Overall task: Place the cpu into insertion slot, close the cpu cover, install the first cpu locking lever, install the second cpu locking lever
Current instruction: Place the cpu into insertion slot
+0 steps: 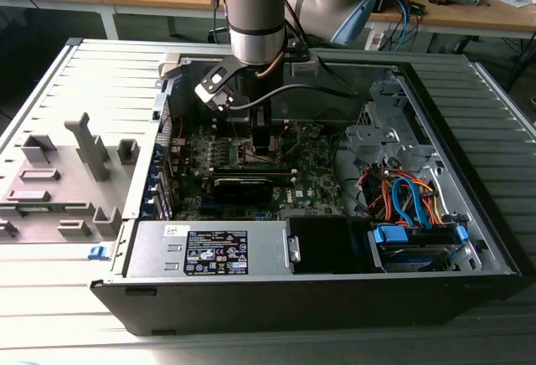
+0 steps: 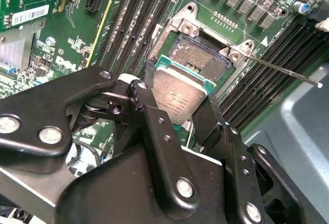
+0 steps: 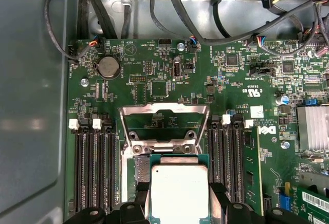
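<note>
My gripper is shut on the cpu, a flat square chip with a silver lid and a green rim, held by two opposite edges between the black fingers. The first wrist view shows the same grip on the cpu. The cpu hangs over the near part of the insertion slot, whose brownish contact field shows beyond it. Whether chip and slot touch, I cannot tell. The cpu cover stands swung open behind the slot. A thin locking lever sticks out sideways, unlatched. In the exterior view the gripper is low over the motherboard.
Black memory slots flank the socket on both sides. A long black card lies just in front of the gripper. The open case holds a power supply, a drive bay with orange and blue cables, and loose black cables along its far wall.
</note>
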